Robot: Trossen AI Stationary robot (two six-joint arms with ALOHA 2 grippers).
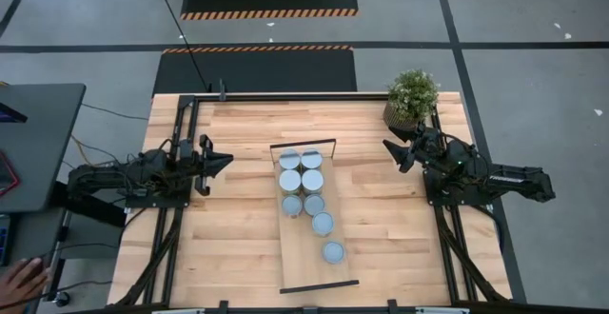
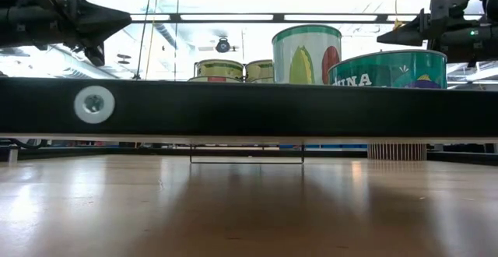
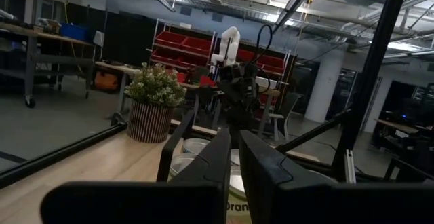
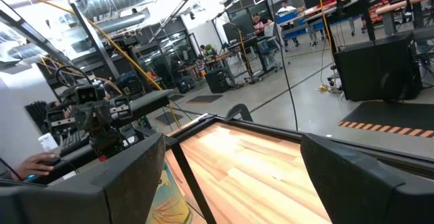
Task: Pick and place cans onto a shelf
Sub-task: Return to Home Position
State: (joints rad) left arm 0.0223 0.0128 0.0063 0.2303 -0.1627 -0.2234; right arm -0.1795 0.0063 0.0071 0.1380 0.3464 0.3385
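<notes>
**Shelf's loaded, pretty much just parking now**

As far as I can tell the picking part is over. The cans [image 1: 312, 181] are all on the shelf [image 1: 309, 274], which lies lengthwise down the middle of the desk [image 1: 238, 238]. I count roughly eight tops. Six are packed in pairs at the far end, touching or just about. Two more trail singly toward the near end, which is bare board. I can't spot a single can on the desk off the shelf, so I reckon there's nothing left to fetch.

My left gripper [image 1: 226, 161] hangs over the left side of the desk, pointing at the shelf but well apart from it. Its fingers are together with nothing between them. My right gripper [image 1: 392, 154] is on the right side, just beside the plant [image 1: 412, 95] in the far right corner. Its fingers are spread wide and it's empty too. From the low view both sit up above can height, one on each side, so neither is touching anything.

My guess at what's left is folding both arms into their rest pose. The one thing I'd watch is the right arm with that plant so close by.
</notes>
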